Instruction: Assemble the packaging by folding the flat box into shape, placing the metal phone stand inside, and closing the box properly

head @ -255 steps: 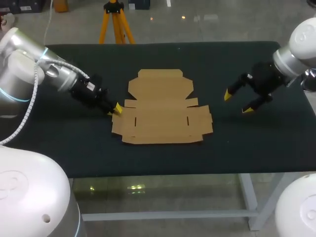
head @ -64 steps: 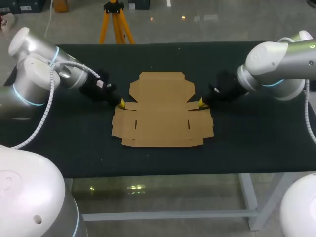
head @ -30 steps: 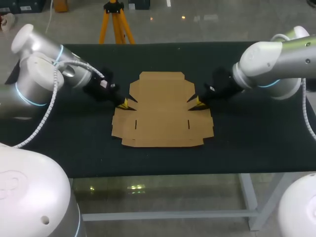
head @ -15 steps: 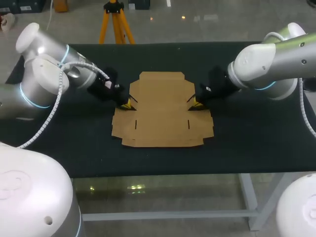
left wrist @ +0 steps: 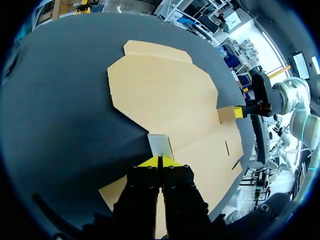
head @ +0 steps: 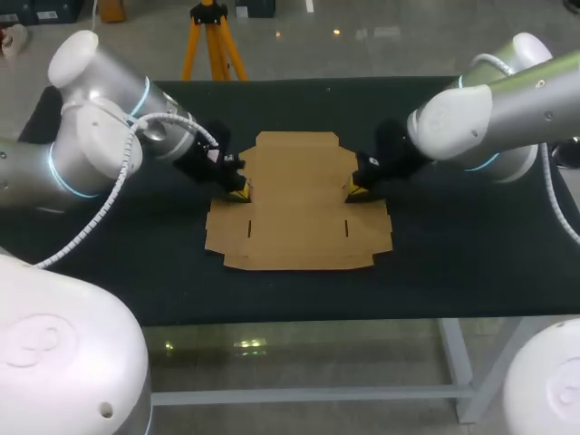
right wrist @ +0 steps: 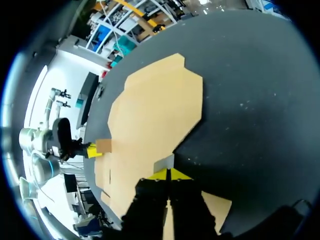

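A flat brown cardboard box (head: 299, 195) lies unfolded on the black table. My left gripper (head: 239, 193) is shut, with its yellow tips at the box's left side notch. In the left wrist view my left gripper (left wrist: 160, 161) presses against a small side flap (left wrist: 160, 145) that stands raised just ahead of it on the box (left wrist: 165, 95). My right gripper (head: 356, 190) is shut at the right notch. In its own view my right gripper (right wrist: 167, 173) touches a raised small flap (right wrist: 165, 162) of the box (right wrist: 150, 115). No phone stand shows in any view.
The black table (head: 471, 263) stretches well beyond the box on both sides. Its front edge runs a short way in front of the box. Each wrist view shows the other arm's gripper across the cardboard: the right gripper (left wrist: 239, 111) and the left gripper (right wrist: 92, 150).
Both grippers have slid inward towards the box's middle from either side. The small side flaps at their tips have tipped up.
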Tool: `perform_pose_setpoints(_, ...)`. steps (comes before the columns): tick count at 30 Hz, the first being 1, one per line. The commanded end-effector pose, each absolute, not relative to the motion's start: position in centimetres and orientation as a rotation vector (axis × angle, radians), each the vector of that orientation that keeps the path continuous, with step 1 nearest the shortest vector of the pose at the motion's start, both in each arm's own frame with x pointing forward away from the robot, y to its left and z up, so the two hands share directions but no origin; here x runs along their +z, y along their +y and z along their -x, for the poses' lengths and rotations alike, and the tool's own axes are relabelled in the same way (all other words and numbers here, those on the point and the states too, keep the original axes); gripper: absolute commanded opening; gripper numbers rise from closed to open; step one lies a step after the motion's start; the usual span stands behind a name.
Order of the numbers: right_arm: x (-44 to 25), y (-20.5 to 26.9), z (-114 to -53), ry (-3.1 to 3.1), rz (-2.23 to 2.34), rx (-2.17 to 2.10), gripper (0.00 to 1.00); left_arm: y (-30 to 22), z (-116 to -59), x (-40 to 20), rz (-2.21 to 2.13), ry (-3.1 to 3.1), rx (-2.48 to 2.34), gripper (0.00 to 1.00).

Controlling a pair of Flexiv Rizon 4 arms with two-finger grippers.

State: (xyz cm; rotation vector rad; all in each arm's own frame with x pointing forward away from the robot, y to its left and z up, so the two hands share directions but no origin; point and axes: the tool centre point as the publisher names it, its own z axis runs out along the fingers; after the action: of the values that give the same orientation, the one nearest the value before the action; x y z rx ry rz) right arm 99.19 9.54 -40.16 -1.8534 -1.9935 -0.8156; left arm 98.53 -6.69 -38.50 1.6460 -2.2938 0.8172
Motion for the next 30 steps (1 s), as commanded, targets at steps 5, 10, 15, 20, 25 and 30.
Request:
perform_pose_setpoints(5,-40.0,10.5,-99.0,-2.035,1.918,-0.769,0.0,-7.4,-98.4,-38.3,-1.66,-2.327,0.795,0.0)
perform_pose_setpoints(10,-40.1,10.5,-99.3,-2.041,1.939,-0.76,0.0,-7.7,-98.5,-38.4,-1.657,-2.337,0.792,0.0)
perform_pose_setpoints(15,-40.3,10.6,-99.5,-2.041,1.949,-0.759,0.0,-8.0,-98.9,-38.6,-1.662,-2.35,0.784,0.0)
perform_pose_setpoints(20,-40.4,11.0,-99.5,-2.05,1.958,-0.757,0.0,-8.4,-99.4,-38.7,-1.676,-2.37,0.777,0.0)
perform_pose_setpoints(25,-40.3,11.2,-99.4,-2.058,1.977,-0.749,0.0,-9.0,-99.7,-38.7,-1.669,-2.391,0.767,0.0)
perform_pose_setpoints(30,-40.2,11.5,-99.2,-2.065,1.994,-0.738,0.0,-9.5,-99.6,-38.8,-1.662,-2.408,0.759,0.0)
